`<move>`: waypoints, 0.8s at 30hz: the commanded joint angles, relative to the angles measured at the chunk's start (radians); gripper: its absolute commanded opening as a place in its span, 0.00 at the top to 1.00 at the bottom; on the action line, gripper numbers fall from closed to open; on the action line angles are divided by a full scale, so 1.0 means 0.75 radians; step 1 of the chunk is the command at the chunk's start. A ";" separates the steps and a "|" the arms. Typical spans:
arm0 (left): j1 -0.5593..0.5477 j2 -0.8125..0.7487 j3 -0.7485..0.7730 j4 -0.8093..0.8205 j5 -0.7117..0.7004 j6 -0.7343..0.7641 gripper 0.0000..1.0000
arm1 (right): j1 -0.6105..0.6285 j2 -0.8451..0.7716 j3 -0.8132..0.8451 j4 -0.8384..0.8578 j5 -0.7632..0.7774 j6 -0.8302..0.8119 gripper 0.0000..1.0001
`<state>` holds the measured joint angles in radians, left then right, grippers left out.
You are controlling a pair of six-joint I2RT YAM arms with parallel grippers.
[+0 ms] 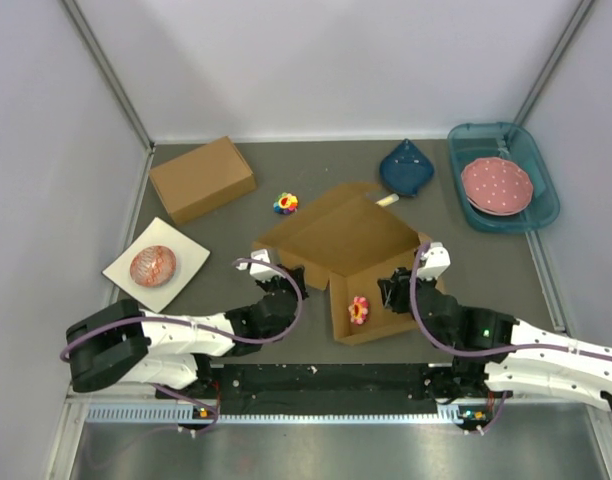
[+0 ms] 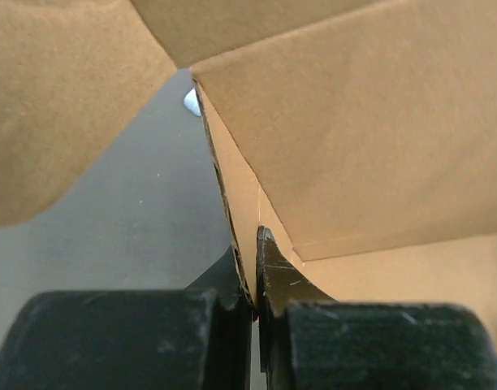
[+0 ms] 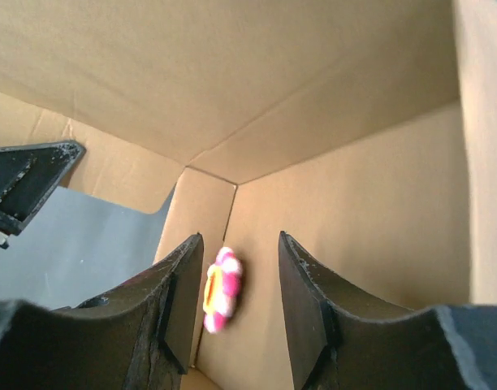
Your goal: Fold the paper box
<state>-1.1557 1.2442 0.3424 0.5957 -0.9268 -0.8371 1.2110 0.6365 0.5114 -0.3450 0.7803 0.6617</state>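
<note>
Two grippers at a brown cardboard paper box [image 1: 356, 240], centre frame.
The left gripper [image 2: 250, 276] clamps its lid's side flap; the right gripper [image 3: 240, 260] gapes empty inside the box.

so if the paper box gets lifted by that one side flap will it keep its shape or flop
Probably flops: the paper box is thin cardboard, its big flap loose, and only the left pincer pinches the lid's side flap. It looks light, so a push would likely slide it. The flower toy inside would likely shift or roll.
</note>
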 commanded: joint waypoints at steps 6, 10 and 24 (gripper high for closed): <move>-0.030 -0.027 0.012 -0.575 -0.057 0.077 1.00 | 0.020 -0.061 -0.050 -0.078 0.068 0.022 0.57; -0.030 -0.053 0.028 -0.586 -0.120 0.145 1.00 | 0.020 -0.088 -0.066 -0.092 0.072 0.030 0.57; -0.032 -0.049 0.175 -0.522 -0.229 0.746 1.00 | 0.020 -0.106 0.034 -0.098 0.085 -0.041 0.36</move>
<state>-1.1900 1.1847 0.4637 0.3283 -1.0161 -0.5301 1.2144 0.5694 0.4664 -0.4129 0.8162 0.6659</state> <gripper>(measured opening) 0.021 0.609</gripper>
